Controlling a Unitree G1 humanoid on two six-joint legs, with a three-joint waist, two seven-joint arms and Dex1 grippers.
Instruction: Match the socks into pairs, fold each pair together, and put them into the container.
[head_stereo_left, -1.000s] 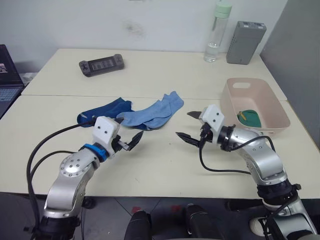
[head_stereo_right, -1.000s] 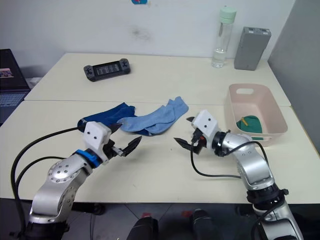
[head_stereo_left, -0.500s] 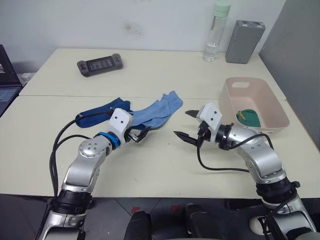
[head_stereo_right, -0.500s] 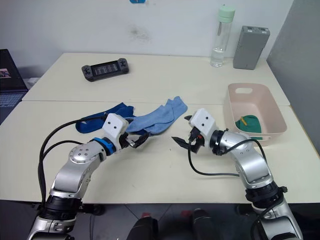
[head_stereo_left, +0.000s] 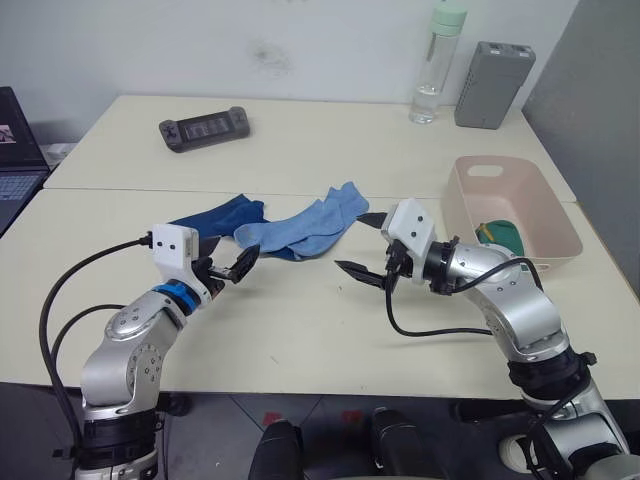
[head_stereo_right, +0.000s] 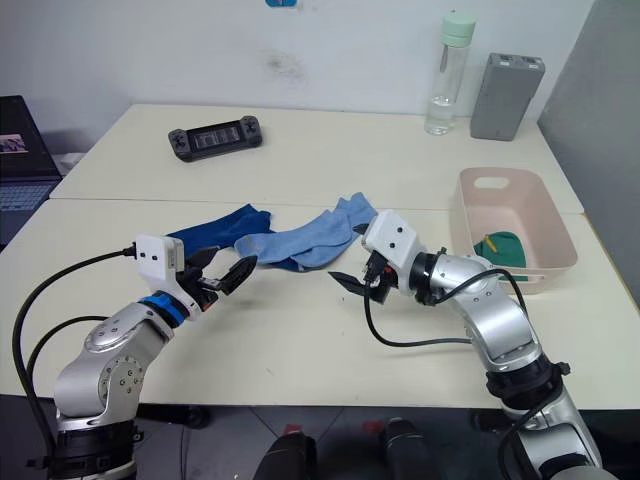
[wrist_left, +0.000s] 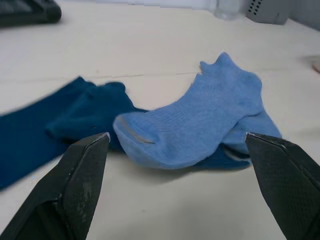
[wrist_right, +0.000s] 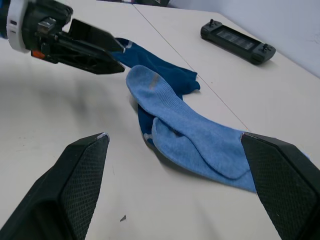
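A cream tabletop (head_stereo_left: 330, 330), made of two slabs meeting at a seam that runs across its middle, stands against a plain pale wall (head_stereo_left: 200, 45). At the far edge are a clear water bottle (head_stereo_left: 430, 65) with a pale green cap and, just beside it, a grey box (head_stereo_left: 494, 71). A dark handheld game console (head_stereo_left: 203, 128) lies on the far slab, and a laptop's corner (head_stereo_left: 15, 150) shows at the robot's left.

Near the seam lies a heap of socks: the light blue socks (head_stereo_left: 300, 228) lie overlapping, their cuffs toward the bin, partly on top of the dark navy socks (head_stereo_left: 215, 218), which stretch out toward the robot's left. The pink container (head_stereo_left: 510, 215) sits near the tabletop's right edge, and green socks (head_stereo_left: 497, 236) (folded, as far as can be told) lie inside it on its floor.

The left gripper (head_stereo_left: 228, 264) hovers just short of the toe end of the blue heap, its fingers spread apart and holding nothing. The right gripper (head_stereo_left: 362, 245) hangs between the heap and the container, pointed toward the socks, fingers wide open and empty too.
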